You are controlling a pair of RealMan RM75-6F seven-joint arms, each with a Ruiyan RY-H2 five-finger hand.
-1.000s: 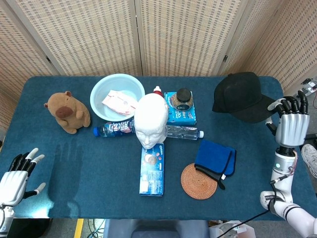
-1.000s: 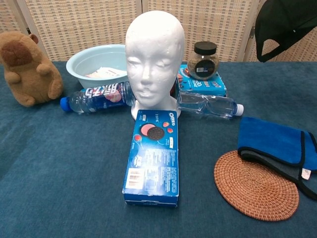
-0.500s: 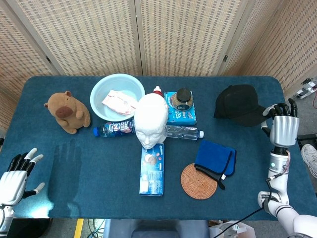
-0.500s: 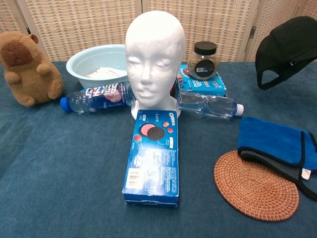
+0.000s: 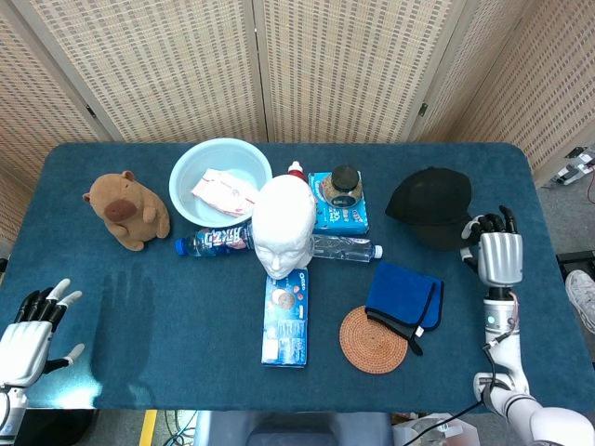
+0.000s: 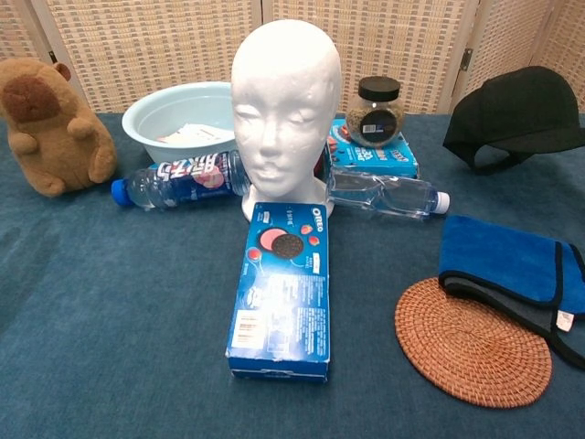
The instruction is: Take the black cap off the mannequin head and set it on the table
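The black cap [image 5: 429, 203] hangs low over the right of the table [image 5: 139, 288], right of the white mannequin head [image 5: 282, 223], whose crown is bare. In the chest view the cap [image 6: 516, 114] appears behind the blue cloth, its brim running off the right edge. My right hand [image 5: 493, 253] is at the cap's brim, fingers up against it, still holding it as far as I can tell. My left hand [image 5: 28, 334] hangs open off the table's front left corner, holding nothing. Neither hand shows in the chest view.
Around the head lie an Oreo box [image 5: 285, 319], two water bottles [image 5: 212, 241], a jar on a blue box [image 5: 342, 190], and a light blue basin [image 5: 220, 182]. A plush capybara [image 5: 125, 209] sits left. A blue cloth [image 5: 403, 295] and woven coaster [image 5: 373, 339] lie front right.
My right hand has moved the cap down and leftward, from high at the table's right edge to lower above the table.
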